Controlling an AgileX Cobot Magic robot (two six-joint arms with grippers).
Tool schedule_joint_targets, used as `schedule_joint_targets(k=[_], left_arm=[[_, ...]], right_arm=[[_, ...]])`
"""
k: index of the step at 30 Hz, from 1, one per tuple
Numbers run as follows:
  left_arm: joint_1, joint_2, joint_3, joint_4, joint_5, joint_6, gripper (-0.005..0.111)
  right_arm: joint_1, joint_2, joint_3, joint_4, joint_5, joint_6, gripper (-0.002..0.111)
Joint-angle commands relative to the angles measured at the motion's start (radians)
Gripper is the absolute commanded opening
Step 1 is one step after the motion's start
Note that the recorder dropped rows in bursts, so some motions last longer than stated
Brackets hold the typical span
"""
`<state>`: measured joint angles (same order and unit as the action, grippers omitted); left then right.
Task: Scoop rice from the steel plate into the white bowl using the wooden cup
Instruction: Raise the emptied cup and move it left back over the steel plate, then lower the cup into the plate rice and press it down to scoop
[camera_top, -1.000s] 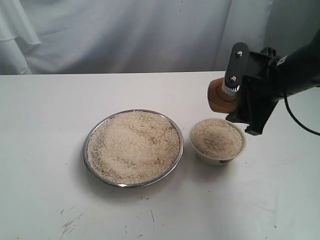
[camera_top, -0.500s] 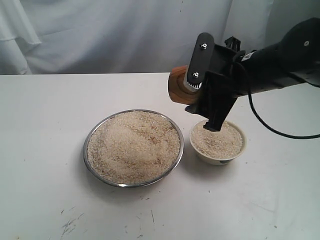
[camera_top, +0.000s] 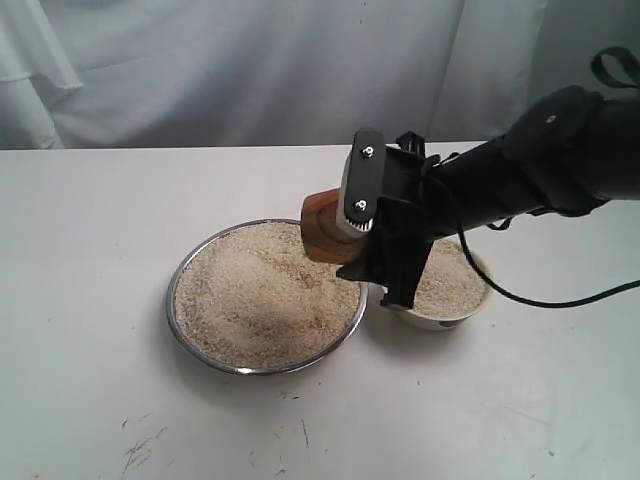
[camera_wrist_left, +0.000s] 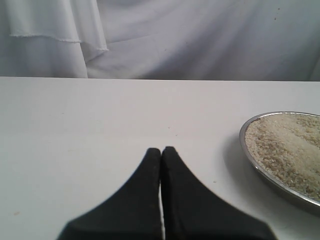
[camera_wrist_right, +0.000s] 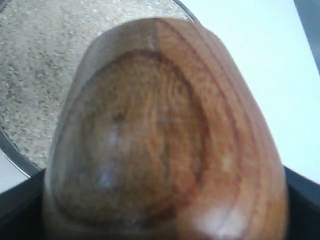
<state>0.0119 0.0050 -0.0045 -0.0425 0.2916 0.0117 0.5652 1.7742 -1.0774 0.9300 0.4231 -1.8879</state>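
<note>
Cup (camera_top: 322, 228) lies sideways, mouth toward steel plate (camera_top: 171, 300), clamped in right fingers (camera_top: 360, 180); left fingers (camera_wrist_left: 145, 195) pressed together.

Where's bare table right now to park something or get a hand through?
Free: the table left of the steel plate, the whole front strip before the plate and white bowl, and the corner front-right of the bowl. Crowded: the plate-bowl gap, where the right arm reaches over the bowl and holds the wooden cup above the plate's bowl-side part.
</note>
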Motion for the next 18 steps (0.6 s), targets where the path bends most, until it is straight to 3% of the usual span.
schedule_joint_targets(k=[1, 18], left_arm=[[-0.002, -0.005, 0.005, -0.001, -0.006, -0.003, 0.000], [-0.002, -0.005, 0.005, -0.001, -0.006, -0.003, 0.000]], right_arm=[[0.026, 0.044, -0.060, 0.028, 0.013, -0.042, 0.000], [0.030, 0.245, -0.339, -0.139, 0.041, -0.061, 0.000]])
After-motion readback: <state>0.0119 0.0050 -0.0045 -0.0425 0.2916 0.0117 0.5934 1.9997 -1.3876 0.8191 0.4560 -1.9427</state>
